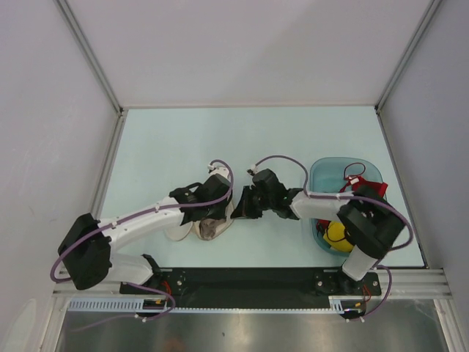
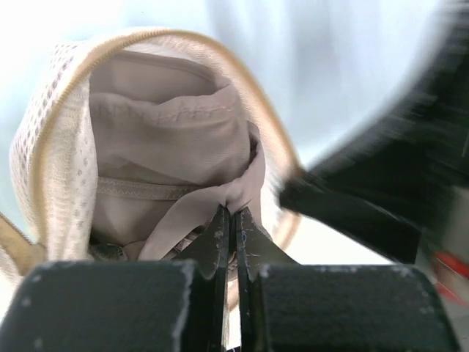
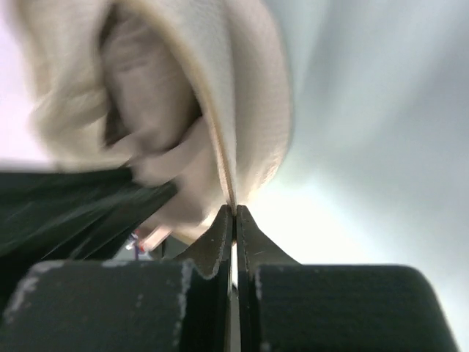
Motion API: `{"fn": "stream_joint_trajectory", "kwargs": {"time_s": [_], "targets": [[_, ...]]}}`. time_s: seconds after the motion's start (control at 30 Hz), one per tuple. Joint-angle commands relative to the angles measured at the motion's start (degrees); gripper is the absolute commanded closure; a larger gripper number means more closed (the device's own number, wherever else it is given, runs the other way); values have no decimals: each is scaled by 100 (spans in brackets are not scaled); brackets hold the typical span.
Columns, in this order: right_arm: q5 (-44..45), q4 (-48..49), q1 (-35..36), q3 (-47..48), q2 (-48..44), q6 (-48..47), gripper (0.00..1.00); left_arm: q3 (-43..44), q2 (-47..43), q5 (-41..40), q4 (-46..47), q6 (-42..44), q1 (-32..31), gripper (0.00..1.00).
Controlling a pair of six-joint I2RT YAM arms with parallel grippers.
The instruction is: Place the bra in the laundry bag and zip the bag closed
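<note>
Near the front edge of the table (image 1: pixel 220 139), the left gripper (image 2: pixel 233 216) pinches the bra (image 2: pixel 168 139), which sits partly inside the laundry bag (image 2: pixel 51 147). The right gripper (image 3: pixel 234 213) clamps the zip rim (image 3: pixel 220 158); I'd hold it wide and push the fabric deep.

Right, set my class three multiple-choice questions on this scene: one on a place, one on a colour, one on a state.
1. Where on the table does the teal basket stand?
A) right side B) far left corner C) centre
2. What colour is the fabric that the left hand pinches?
A) red B) taupe C) yellow
3. How is the laundry bag?
A) zipped shut B) open, with the bra in its mouth C) empty

Answers: 1 A, it sits at the right edge in the top view. 2 B, the left wrist view shows grey-brown cloth in the shut hand. 3 B, the zip rim gapes around the bra.
</note>
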Motion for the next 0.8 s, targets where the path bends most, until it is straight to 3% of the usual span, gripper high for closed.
{"fn": "stream_joint_trajectory", "kwargs": {"time_s": [0.0,0.2,0.37,0.47,0.5,0.67,0.77], "targets": [[481,-627,190,-237,-948,1,100,44,245,68,312,-67,54,100],[948,-1250,542,-1,-1722,230,100,88,860,200,620,-76,80,100],[1378,-1963,613,211,-2284,195,100,106,826,235,664,-41,133,100],[1519,-2262,604,316,-2495,186,100,36,554,358,647,-41,159,87],[1546,-2341,613,404,-2531,177,100,9,335,489,603,-6,168,76],[1713,-2658,657,475,-2672,309,100,-17,-299,771,305,38,186,44],[1810,-2728,744,510,-2742,423,100,-8,-685,850,67,100,230,34]]}}
